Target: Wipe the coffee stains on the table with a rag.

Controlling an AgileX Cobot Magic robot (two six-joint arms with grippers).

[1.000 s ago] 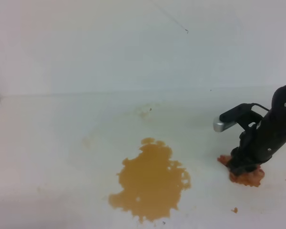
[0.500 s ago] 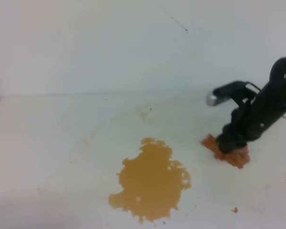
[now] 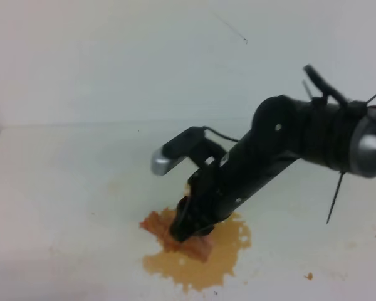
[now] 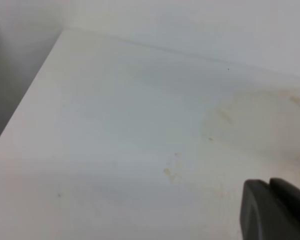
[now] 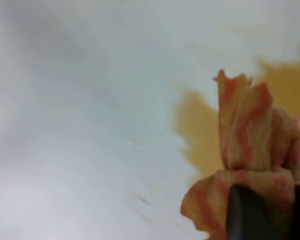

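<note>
The coffee stains (image 3: 222, 254) form a tan-brown blotch at the front middle of the white table (image 3: 62, 188). My right gripper (image 3: 182, 233) has reached across onto the blotch's left part and is shut on the rag (image 3: 154, 224), a wrinkled orange wad pressed on the liquid. In the right wrist view the rag (image 5: 245, 145) bulges out between the dark fingers (image 5: 247, 215), with the stain (image 5: 195, 130) behind it. Only a dark piece of my left gripper (image 4: 272, 212) shows at the lower right of the left wrist view, over faint brownish smears (image 4: 170, 171).
A tiny orange crumb (image 3: 308, 276) lies near the front right of the table. A white wall (image 3: 144, 56) rises behind the table's far edge. The table's left edge (image 4: 27, 102) runs along a grey drop in the left wrist view.
My right arm has swung from the table's right side to the left, carrying the rag onto the coffee blotch. The jaws closed on the rag early in that move.
</note>
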